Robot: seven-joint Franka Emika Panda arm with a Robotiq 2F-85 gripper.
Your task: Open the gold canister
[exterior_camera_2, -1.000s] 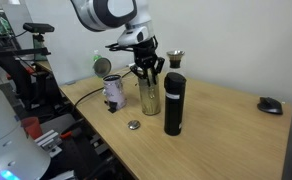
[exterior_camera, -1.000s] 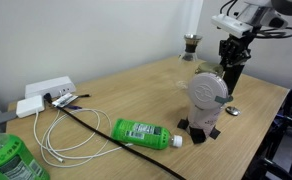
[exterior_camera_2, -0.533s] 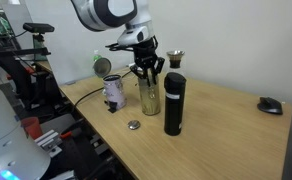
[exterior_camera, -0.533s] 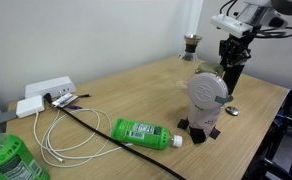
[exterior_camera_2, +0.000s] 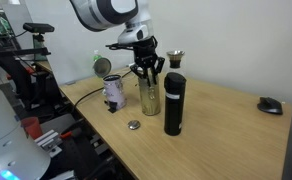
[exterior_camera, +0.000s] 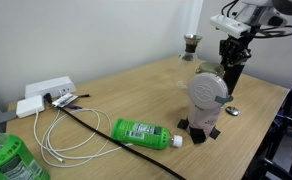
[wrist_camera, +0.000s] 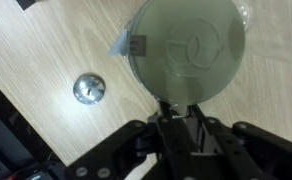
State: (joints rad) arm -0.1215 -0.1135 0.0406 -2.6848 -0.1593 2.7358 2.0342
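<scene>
Gold canister stands upright, long axis vertical, just beside black flask. Its top shows in the wrist view; I cannot tell whether fingers clamp it. Pale pink canister with its lid open mostly blocks it in an exterior view.

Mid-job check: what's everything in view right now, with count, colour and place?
table: one, light wood, carries everything below
gold canister: one, dull gold, upright under the tool
tumbler: one, black, upright beside the canister
open-lidded canister: one, pale pink, black feet, near the table edge
hourglass vessel: one, dark top, by the wall
metal disc: one, silver, flat on the table
green bottle: one, lying mid-table
large green bottle: one, close to the camera
power strip: one, white, by the cables
white cable: one, looped near the strip
black cable: one, running across the table
mouse: one, dark, table end
tool: one, black, above the canister; shut on something
</scene>
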